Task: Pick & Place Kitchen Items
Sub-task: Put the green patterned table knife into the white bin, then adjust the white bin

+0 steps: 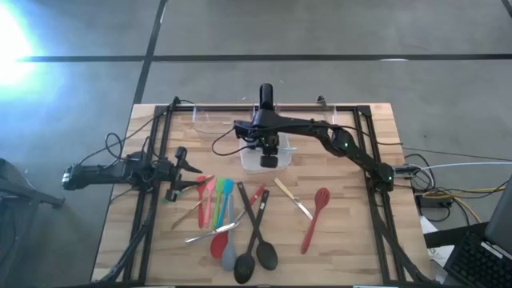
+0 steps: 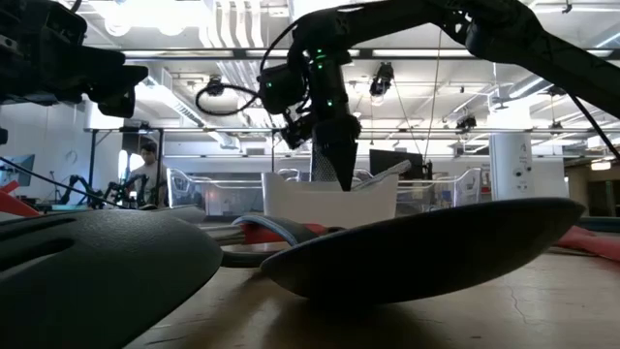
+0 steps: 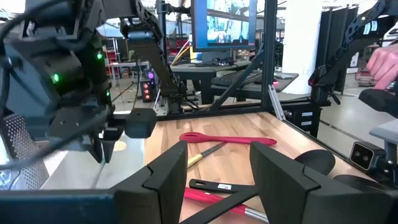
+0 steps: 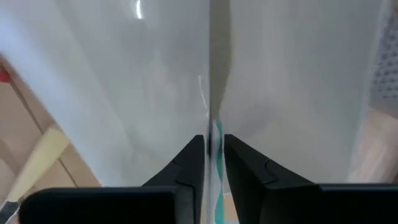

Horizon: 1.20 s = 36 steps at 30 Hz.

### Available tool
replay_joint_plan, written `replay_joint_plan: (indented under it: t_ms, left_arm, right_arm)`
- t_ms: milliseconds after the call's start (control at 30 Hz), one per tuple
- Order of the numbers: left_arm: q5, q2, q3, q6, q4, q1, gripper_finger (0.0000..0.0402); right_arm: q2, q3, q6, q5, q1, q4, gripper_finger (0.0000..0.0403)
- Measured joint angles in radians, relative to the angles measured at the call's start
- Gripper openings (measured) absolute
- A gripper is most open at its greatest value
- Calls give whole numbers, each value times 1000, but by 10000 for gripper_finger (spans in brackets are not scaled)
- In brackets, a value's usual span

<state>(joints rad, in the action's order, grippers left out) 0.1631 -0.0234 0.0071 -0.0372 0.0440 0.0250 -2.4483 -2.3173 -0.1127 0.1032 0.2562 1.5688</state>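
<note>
White square dish [image 1: 263,162] under right pincer [image 1: 270,159], narrowly clamped on thin metal utensil [image 4: 212,134]. Left pincer [image 1: 190,168] wide, empty, beside colourful spoons [image 1: 221,210] on wooden tabletop [image 1: 344,232].

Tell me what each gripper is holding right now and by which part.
The right gripper, over the white dish, pinches a thin utensil with a teal-patterned end; which part cannot be told. The left gripper is open, holding nothing.

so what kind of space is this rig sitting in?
Probably a robotics lab or open workshop, not a kitchen: exposed ceiling ducts and strip lights, a monitor on a bench behind the wooden table, and a person at another station.
</note>
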Motion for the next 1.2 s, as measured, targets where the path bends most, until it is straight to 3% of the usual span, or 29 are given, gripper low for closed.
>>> replay_joint_plan:
  t_ms: [333,433,667,900,1200]
  left_arm:
    - [0,0,0,0,0,0,179]
    - [0,0,0,0,0,0,179]
    - [0,0,0,0,0,0,179]
    - [0,0,0,0,0,0,179]
    - [0,0,0,0,0,0,179]
  right_arm:
    - [75,-31,17,-6,-3,2,115]
    - [119,-32,50,-74,-16,-8,117]
    - [141,-31,-18,-303,-117,-185,90]
    - [136,25,-87,-315,-201,-289,62]
    - [134,180,-74,-315,-183,-456,34]
